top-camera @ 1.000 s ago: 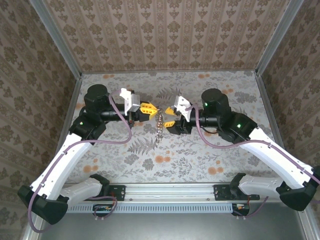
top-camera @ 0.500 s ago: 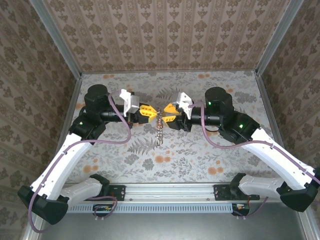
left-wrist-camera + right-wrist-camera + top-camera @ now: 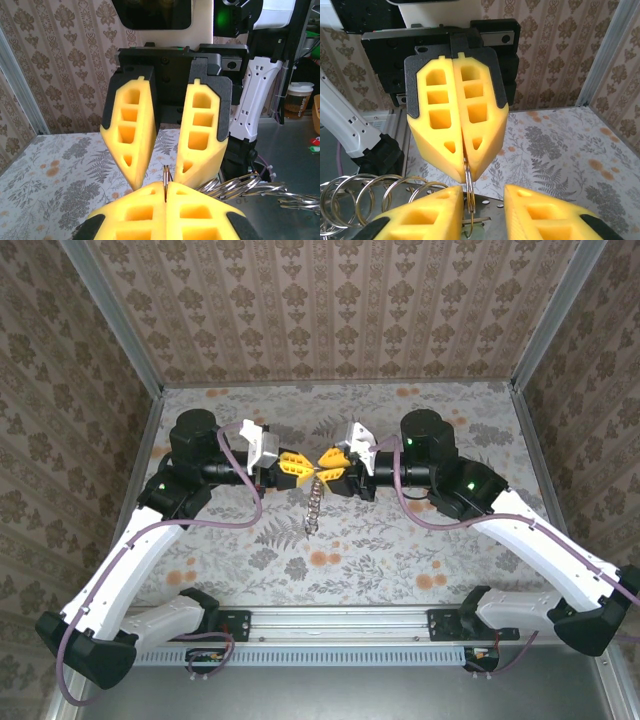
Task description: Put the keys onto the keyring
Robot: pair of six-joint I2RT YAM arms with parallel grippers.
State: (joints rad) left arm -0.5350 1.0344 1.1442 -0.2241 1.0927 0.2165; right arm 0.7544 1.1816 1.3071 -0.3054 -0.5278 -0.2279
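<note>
Keyring (image 3: pixel 314 502) handling is carried out in mid-air above the flower-patterned table (image 3: pixel 400 540), where the left arm (image 3: pixel 140 540) and the right arm (image 3: pixel 545 535) are posed nose to nose over its middle. The left gripper (image 3: pixel 165 187) is closed tight, its yellow foam fingers (image 3: pixel 135 215) pressed together on the edge of one thin ring (image 3: pixel 165 176). The right gripper (image 3: pixel 483 194) is parted by a narrow gap and nothing is clamped in it, though that same ring is seen hanging at its tips, in front of them or between them. From the pinched ring the keyring is hung as a grey chain of linked rings. Whether its lower end is touching the table cannot be told from above. In the wrist views the loose loops are seen sagging off to one side. The keys are too small to be picked out with certainty among the metal. The chain is judged light and limp as a whole, so it would be expected to swing and twist when either arm is moved. Each ring is judged stiff, thin and smooth, and it could slip or rotate in soft foam. A hold is best taken flat across the wire of the end ring, close beside the left pinch, so that the ring is steadied and not levered out.
</note>
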